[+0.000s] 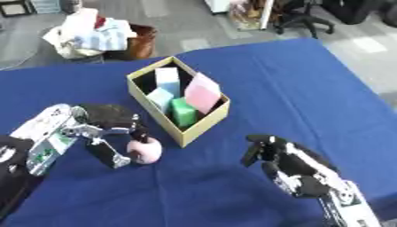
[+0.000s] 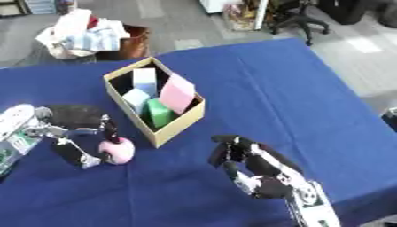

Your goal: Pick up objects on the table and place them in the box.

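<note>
A round pink object (image 1: pixel 145 150) lies on the blue cloth just beside the open cardboard box (image 1: pixel 200 125) holding pastel blocks

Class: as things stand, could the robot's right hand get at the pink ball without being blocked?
Probably not easily. The left robot hand already curls round the pink ball, covering its near side, and the right robot hand hangs well apart across bare cloth.

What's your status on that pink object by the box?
Left hand curled round the pink object, on the table beside the box. Right hand idle, fingers curled, holding nothing. Box already holds several blocks. Path to box clear.
</note>
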Robot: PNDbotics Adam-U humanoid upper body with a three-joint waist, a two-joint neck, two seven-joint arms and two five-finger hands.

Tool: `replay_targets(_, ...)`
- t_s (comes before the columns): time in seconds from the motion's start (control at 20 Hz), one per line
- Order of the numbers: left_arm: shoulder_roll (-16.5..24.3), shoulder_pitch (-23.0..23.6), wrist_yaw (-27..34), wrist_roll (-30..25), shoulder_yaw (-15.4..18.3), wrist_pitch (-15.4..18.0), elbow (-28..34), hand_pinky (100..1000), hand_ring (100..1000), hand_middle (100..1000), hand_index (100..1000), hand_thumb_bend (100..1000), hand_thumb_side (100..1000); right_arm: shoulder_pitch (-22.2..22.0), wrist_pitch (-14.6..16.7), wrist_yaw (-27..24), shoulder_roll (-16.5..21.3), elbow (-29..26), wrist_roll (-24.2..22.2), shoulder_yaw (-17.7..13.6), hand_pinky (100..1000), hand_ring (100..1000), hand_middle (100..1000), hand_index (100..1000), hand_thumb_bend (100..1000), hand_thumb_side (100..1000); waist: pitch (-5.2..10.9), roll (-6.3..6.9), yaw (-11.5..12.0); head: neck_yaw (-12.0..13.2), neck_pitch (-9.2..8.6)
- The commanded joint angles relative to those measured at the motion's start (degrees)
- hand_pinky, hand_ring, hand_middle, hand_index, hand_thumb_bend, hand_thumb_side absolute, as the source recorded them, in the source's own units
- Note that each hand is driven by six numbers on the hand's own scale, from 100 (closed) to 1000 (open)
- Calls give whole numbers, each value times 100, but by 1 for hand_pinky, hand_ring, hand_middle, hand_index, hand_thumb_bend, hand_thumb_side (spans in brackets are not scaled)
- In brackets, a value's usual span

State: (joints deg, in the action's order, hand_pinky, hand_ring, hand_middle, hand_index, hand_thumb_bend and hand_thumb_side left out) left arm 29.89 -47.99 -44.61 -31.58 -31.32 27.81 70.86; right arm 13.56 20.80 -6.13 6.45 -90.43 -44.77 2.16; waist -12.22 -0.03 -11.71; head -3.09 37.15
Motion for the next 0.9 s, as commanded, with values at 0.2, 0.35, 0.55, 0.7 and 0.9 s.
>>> replay_targets(0.2,116,-148,37,547,205,-79,168,725,535,345,536,100,277,41,48,0,89,-60,-18,-33,672,709,645,911,100,430,122,-24,3,-18,-69)
replay_targets(0.35,245,-275,208,612,402,-217,488,727,536,343,541,100,269,31,45,3,91,-59,-13,-35,672,709,645,911,100,430,128,-19,17,-35,-71)
replay_targets(0.55,234,-564,283,685,712,-541,694,731,546,361,560,100,262,15,38,5,92,-59,-15,-33,672,709,645,911,100,430,141,-11,36,-35,-66)
replay_targets(0.7,-12,-819,32,871,889,-786,428,733,553,391,570,100,261,6,32,0,80,-63,-21,-28,672,709,645,911,100,430,145,-17,25,-33,-67)
replay_targets(0.9,-457,-1065,-585,1155,1007,-878,-312,734,564,410,583,100,267,2,25,-5,69,-62,-26,-18,672,709,645,911,100,429,141,-18,-21,-12,-55)
